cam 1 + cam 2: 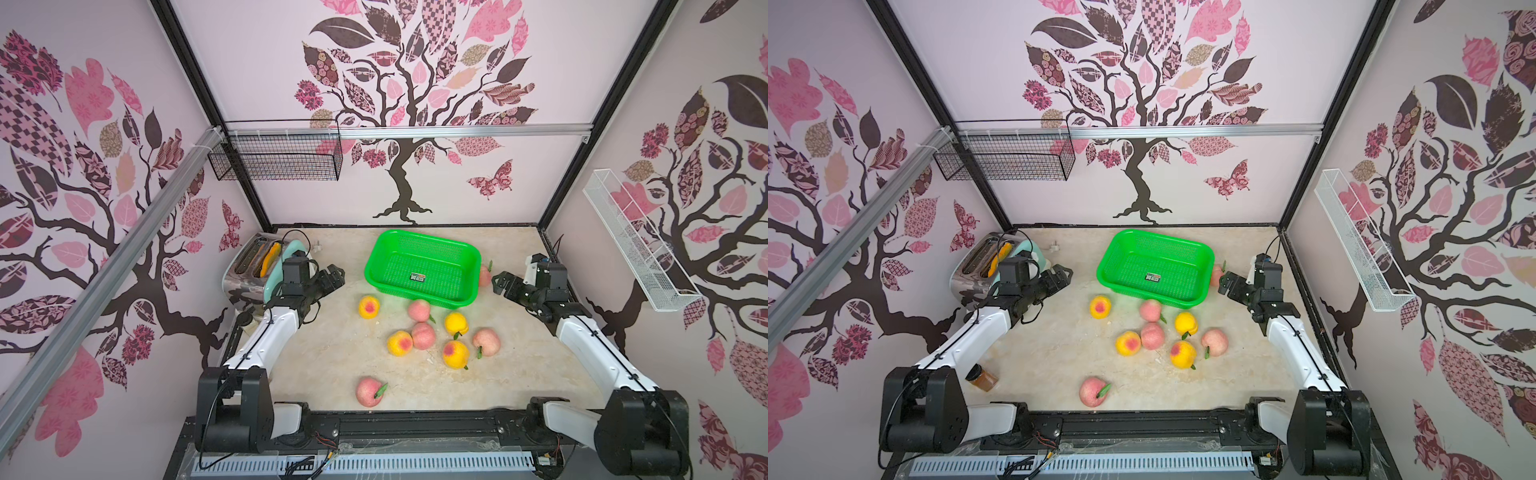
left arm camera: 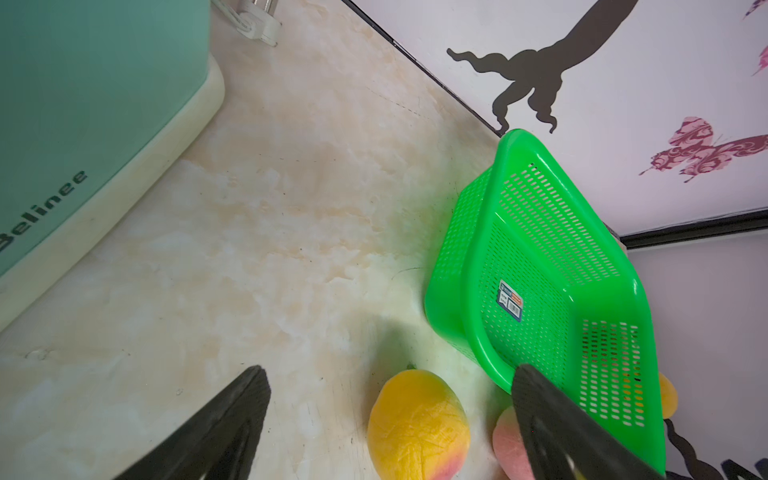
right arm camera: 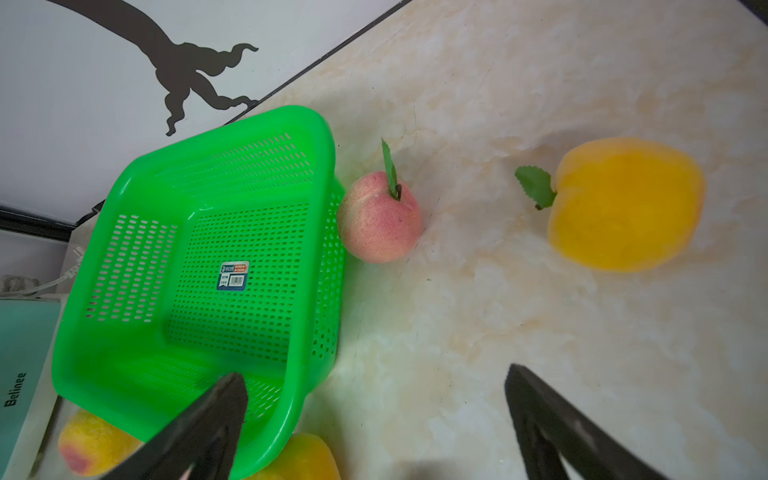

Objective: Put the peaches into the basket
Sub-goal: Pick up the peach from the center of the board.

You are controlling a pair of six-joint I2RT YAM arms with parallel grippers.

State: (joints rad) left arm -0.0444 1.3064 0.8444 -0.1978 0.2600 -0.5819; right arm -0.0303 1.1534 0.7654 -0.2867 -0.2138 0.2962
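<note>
Cell: 3 walls, pale lilac w/ brown & pink tree decals [image 1: 405,124]; black frame posts at rear corners; alu rail [image 1: 457,131] across rear wall. Table [image 1: 324,365]: beige marbled top, matt. Black wire basket [image 1: 278,156] hangs from the rail, rear wall, left side. Long white wire basket [image 1: 636,241] on right wall, tilted. Toaster [image 1: 245,270], chrome & mint, far-left corner, orange slice [image 1: 269,257] in a slot. Small brown jar [image 1: 982,378] beside left arm, seen in a top view. Basket [image 1: 440,259]: green, perforated, rear centre of table, label sticker [image 1: 417,277] on its floor. Peaches [image 1: 423,336]: all on table, qty 9 in both top views, most in a loose group just in front of basket. Yellow peach [image 1: 369,306] sits nr basket's front-left corner. Lone pink peach [image 1: 369,391] w/ leaf lies nr front edge. Another pink peach [image 1: 484,275] rests against basket's right end. Right wrist view adds a leafed yellow one [image 3: 623,203], apart from that pink. Left gripper [image 1: 337,275]: fingers [image 2: 232,415] spread wide, nothing btwn them, over bare table btwn toaster & basket. Right gripper [image 1: 497,283]: jaws wide, holding nothing, just beside basket's right end.
</note>
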